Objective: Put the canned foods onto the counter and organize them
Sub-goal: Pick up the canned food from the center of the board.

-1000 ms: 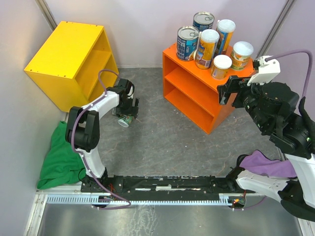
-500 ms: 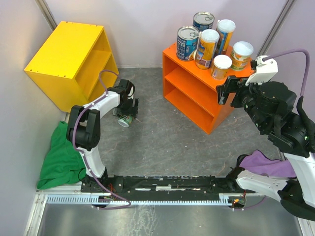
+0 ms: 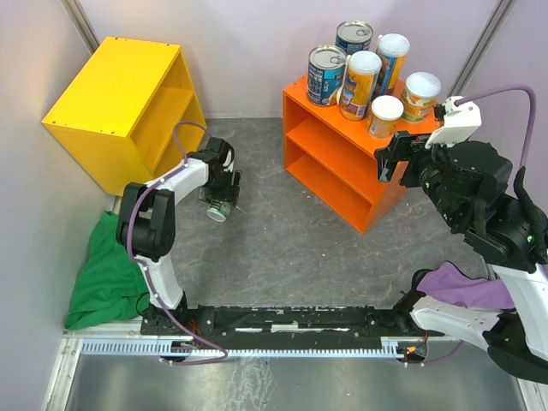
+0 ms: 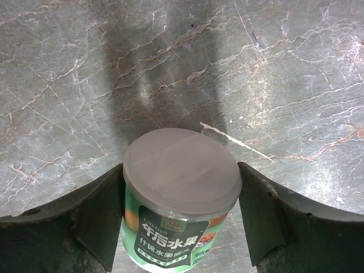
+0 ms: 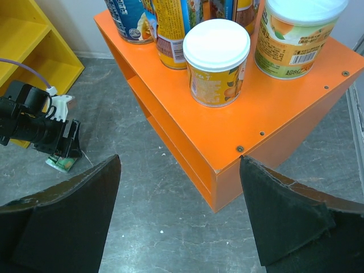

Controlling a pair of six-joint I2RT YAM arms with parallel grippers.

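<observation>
Cans (image 3: 360,81) number 6 on the orange table (image 5: 284,108); right pincer (image 5: 179,161) spread; left pincer (image 4: 181,170) straddles 1 green can (image 4: 181,196), grip unclear.

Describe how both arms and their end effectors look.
The left arm has white links and black joints. The right arm looks mostly black, with white lower links and a white wrist mount. A thin purple cable runs along each. The left end effector and right end effector each have two dark, curved fingers.
</observation>
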